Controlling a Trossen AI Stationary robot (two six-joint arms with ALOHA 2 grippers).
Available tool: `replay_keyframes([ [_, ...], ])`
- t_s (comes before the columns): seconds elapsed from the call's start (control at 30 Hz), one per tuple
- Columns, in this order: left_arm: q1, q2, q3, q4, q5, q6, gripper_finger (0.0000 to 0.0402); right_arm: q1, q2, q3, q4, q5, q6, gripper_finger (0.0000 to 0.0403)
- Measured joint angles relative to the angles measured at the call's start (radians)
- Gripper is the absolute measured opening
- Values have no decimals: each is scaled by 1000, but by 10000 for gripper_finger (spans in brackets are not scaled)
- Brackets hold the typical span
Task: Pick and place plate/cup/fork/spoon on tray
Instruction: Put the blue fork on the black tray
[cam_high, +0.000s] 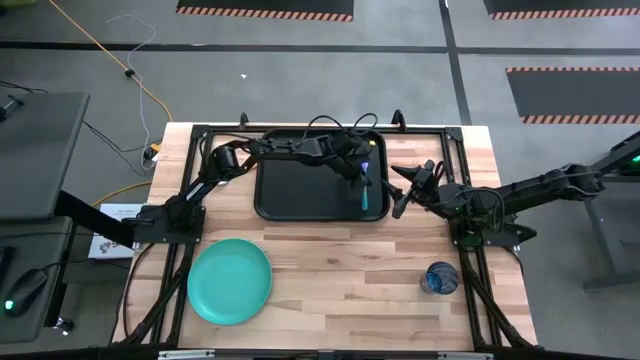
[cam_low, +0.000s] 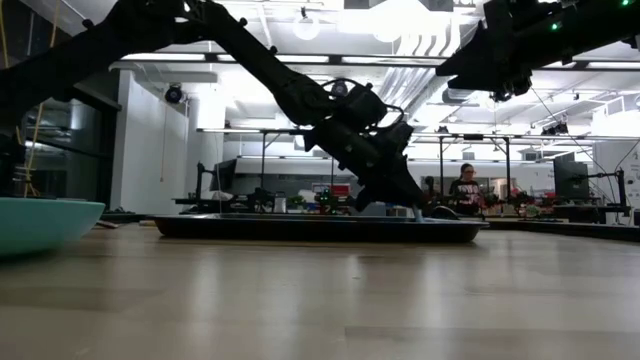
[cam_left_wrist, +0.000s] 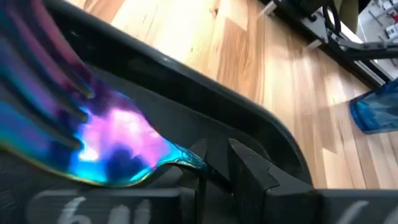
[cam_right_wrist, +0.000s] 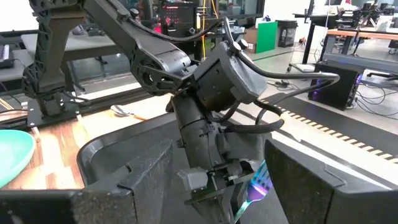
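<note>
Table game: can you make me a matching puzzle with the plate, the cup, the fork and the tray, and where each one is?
Things:
1. plate
2. cup
3. fork
4. tray

Places:
A. at the table's far middle
B. on the tray's right side, at the left gripper
C. on the wood, near left corner
D. on the wood, near right side

Pairs: 1-C, 2-D, 3-B, 4-A

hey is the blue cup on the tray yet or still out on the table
Still out. The cup stands on the bare wood near the table's front right, well apart from the tray.
</note>
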Motion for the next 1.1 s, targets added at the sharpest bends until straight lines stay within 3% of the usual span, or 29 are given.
replay_keyframes([
  [0.3,-3,0,0,14,-55,40,59,0,2,0,0,1,6,243],
  [0.53,-10,0,-1,5,-145,61,111,0,2,0,0,0,7,243],
  [0.77,-11,0,-2,2,-166,60,164,0,2,0,0,0,7,243],
  [1.1,-6,0,-2,-17,-187,56,180,0,2,0,0,1,7,243],
])
